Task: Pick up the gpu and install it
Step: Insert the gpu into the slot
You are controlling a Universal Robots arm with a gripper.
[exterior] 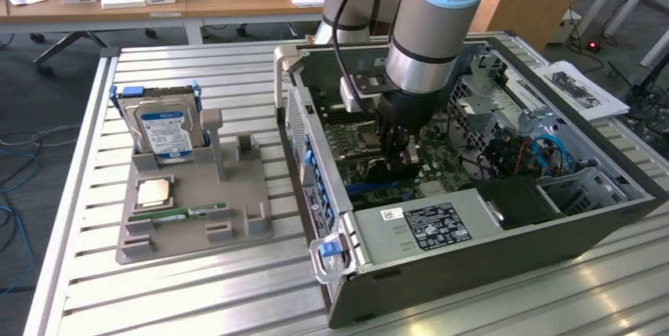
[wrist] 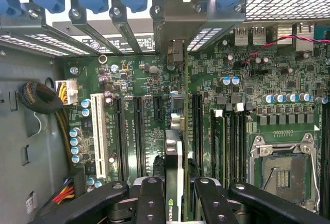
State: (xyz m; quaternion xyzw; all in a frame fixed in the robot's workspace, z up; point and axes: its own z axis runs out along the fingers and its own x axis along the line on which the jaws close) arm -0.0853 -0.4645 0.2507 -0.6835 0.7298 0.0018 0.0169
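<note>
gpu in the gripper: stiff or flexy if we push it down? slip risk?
Likely stiff: the gpu stands edge-on over the motherboard without visible bowing. Slip seems possible: the gripper pinches its thin flat faces near the middle only. Probably fragile: it is a thin card, so off-axis pushing could stress it.

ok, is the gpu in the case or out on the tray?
In the case: the gpu stands on edge, clamped in the gripper, over the motherboard. Fully seated: cannot tell.
</note>
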